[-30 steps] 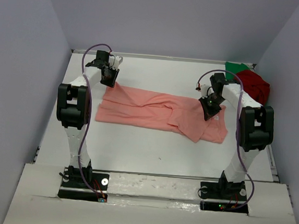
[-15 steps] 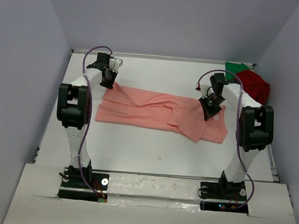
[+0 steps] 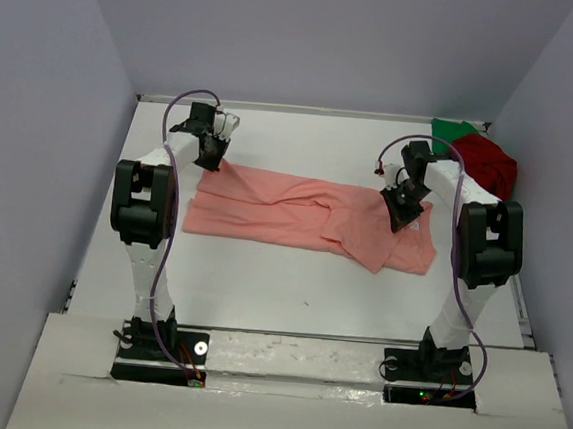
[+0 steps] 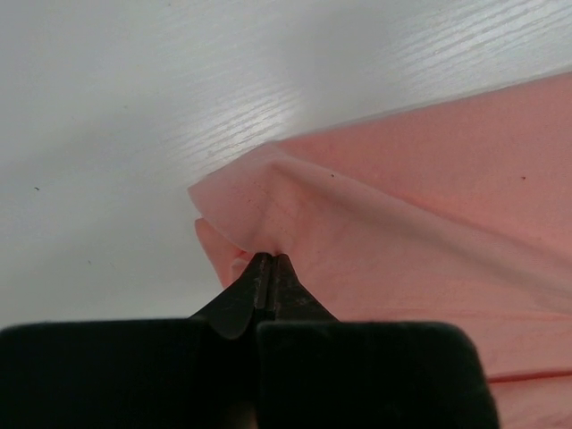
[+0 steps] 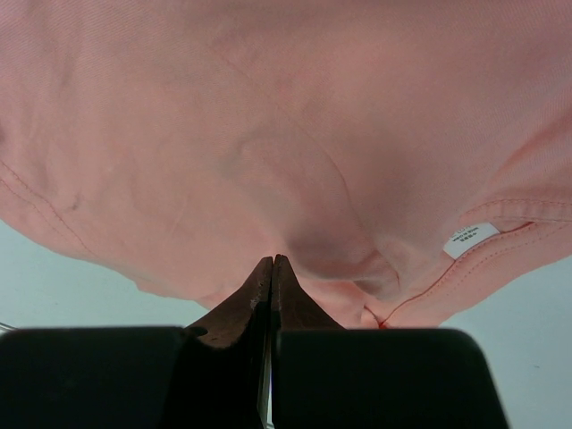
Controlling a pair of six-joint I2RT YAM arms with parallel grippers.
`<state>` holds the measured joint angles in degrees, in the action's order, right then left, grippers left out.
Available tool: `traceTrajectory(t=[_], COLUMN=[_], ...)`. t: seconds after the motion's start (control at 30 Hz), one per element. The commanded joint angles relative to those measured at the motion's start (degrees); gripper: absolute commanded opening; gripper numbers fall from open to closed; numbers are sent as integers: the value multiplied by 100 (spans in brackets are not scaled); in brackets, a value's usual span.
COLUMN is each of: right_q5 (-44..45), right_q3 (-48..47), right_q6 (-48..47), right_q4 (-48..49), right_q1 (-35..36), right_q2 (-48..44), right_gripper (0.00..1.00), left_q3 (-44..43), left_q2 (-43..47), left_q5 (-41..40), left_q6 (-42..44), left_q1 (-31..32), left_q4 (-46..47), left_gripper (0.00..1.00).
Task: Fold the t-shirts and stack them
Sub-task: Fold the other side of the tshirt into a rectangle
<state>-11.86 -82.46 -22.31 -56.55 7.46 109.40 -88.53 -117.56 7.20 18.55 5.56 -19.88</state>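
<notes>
**One thin grip, plenty of ways to lose it**

The salmon-pink t-shirt (image 3: 297,210) is laid across the middle of the worktop (image 3: 290,285). Its far-left corner is clamped in the left pincer (image 4: 270,259), jaws together on a tiny peak of cloth. The right pincer (image 5: 272,261) is shut on nothing, just above the cloth by the collar label (image 5: 471,237). So little is caught on the left that it could be pulled free by a quick lift. Extra layers may yet be grabbed on the right, so the fold could be dragged crooked. The dark red shirt (image 3: 490,162) and green shirt (image 3: 452,131) are heaped far right.
</notes>
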Motion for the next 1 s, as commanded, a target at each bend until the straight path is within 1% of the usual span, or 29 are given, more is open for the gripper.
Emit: traceTrajectory(t=[0.0, 0.47, 0.73, 0.97], right_q5=[-54, 122, 166, 210], right_q3=[-104, -254, -166, -166], right_q6=[-2, 68, 60, 60], right_q4=[-75, 4, 39, 39], right_q1=[-35, -35, -35, -35], right_q2=[-16, 81, 37, 19], right_gripper=[0, 0, 0, 0], left_q3=[73, 64, 38, 169], left_q2=[259, 637, 647, 550], left_q5=[-61, -658, -1492, -1985], left_q6=[114, 395, 483, 571], left_q1=[50, 226, 375, 446], left_q4=[89, -7, 63, 107], left_gripper=[0, 0, 0, 0])
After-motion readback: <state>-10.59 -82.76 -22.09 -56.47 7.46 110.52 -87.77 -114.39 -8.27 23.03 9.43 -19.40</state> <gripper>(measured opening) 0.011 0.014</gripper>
